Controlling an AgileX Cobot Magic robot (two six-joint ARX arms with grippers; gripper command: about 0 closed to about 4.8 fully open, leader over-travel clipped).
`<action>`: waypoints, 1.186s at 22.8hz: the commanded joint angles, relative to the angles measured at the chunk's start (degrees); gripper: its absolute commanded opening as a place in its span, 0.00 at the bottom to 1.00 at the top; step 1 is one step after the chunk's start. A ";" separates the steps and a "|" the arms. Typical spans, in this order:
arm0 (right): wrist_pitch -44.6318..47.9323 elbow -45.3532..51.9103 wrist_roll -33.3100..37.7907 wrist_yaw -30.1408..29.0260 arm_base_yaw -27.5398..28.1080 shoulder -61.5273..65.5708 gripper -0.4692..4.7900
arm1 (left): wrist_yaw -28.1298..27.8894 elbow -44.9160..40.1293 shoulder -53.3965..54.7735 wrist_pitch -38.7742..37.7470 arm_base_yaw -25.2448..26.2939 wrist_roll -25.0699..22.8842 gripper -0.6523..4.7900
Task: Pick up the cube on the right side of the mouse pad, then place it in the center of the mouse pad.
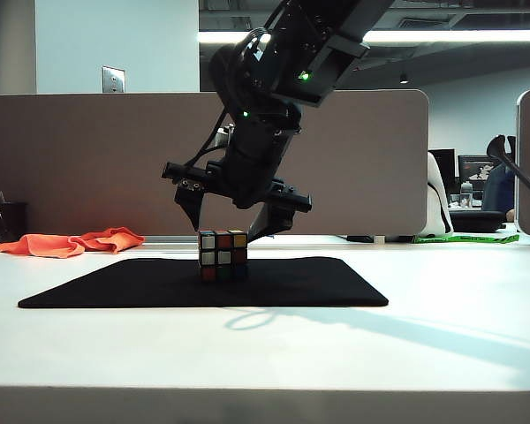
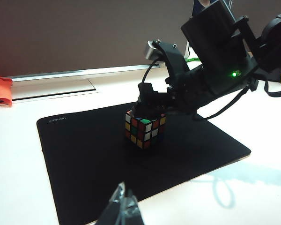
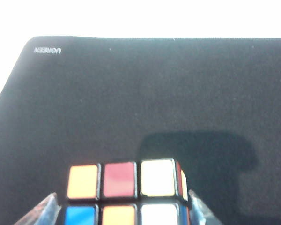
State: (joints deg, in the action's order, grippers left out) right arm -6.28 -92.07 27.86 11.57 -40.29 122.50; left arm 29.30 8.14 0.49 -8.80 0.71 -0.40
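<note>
The cube [image 1: 223, 256] stands on the black mouse pad [image 1: 318, 283], about at its middle, with white, red, orange and blue stickers showing in the right wrist view [image 3: 126, 187]. My right gripper [image 1: 225, 231] reaches down to it at a slant, open. Its two clear fingertips [image 3: 47, 208] flank the cube's upper part with a small gap on each side. In the left wrist view the cube [image 2: 144, 129] sits under the right gripper [image 2: 150, 107] on the mouse pad [image 2: 84, 154]. My left gripper [image 2: 124, 202] is shut and holds nothing, well up over the pad's near edge, well short of the cube.
An orange cloth [image 1: 71, 242] lies on the white table [image 1: 265, 353] behind the pad's left end. A beige partition [image 1: 88, 159] closes off the back. The right arm casts a shadow on the table in front of the pad.
</note>
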 commanded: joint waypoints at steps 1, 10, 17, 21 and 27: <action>2.99 -0.24 0.22 0.31 0.00 -0.37 0.79 | 0.07 0.33 0.04 0.68 -0.04 0.00 0.11; 6.60 -0.26 0.22 0.50 4.61 -5.11 0.79 | 0.07 0.33 0.04 0.72 -0.04 0.02 0.11; 5.16 -0.22 -7.21 1.25 9.99 -13.00 0.09 | 0.02 0.33 0.04 0.79 -0.04 0.44 0.11; 2.01 -0.13 -18.97 3.56 11.43 -17.35 0.09 | -0.15 0.33 0.00 1.18 -0.04 0.42 0.11; 1.29 3.87 -21.90 3.69 13.66 -24.68 0.09 | -0.15 0.33 0.00 1.18 -0.02 0.42 0.11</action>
State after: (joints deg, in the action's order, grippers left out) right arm -5.45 -89.25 6.11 16.01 -27.42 99.48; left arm 29.23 8.14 0.49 -8.58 0.71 -0.16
